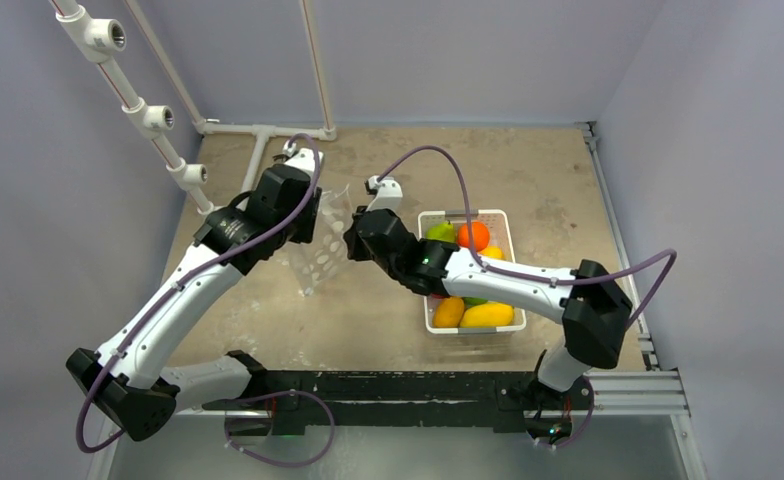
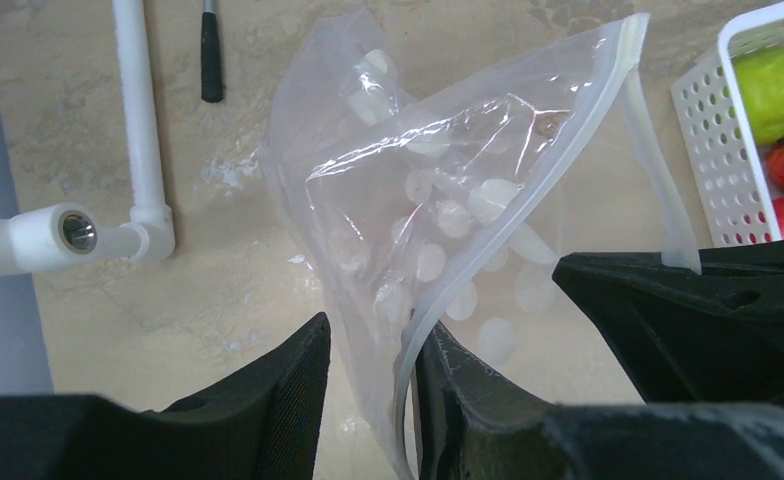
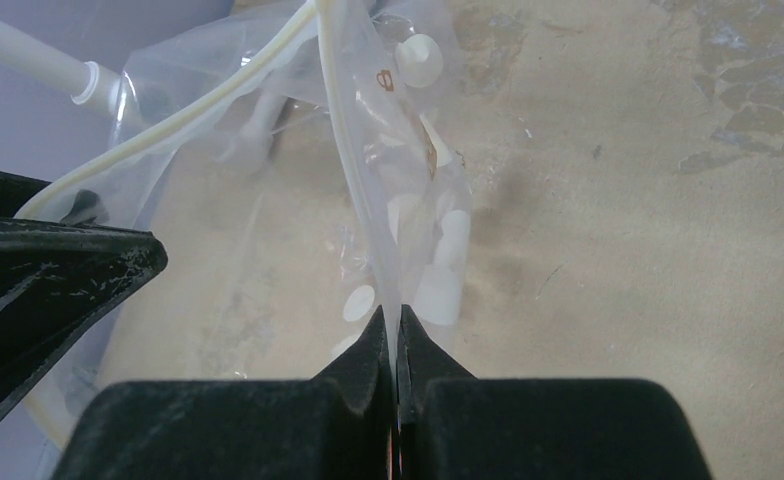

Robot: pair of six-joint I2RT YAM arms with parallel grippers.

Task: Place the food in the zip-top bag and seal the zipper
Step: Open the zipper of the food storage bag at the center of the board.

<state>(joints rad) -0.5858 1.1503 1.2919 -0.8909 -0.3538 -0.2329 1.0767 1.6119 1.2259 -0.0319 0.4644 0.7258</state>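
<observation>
While overhead hides the grips, wrist views show right tool [image 3: 398, 328] pinching zip-top bag [image 3: 413, 225], left tool [image 2: 373, 345] parted.

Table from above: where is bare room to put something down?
Bare table lies beyond the basket to the back wall, and between the zip-top bag and the base rail. Crowded: mid-table, where left gripper and right gripper meet at the bag, and around the white pipes.

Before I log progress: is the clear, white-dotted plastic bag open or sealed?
Open: the bag has its zipper strips spread apart in the left wrist view, one pinched by the right gripper.
</observation>
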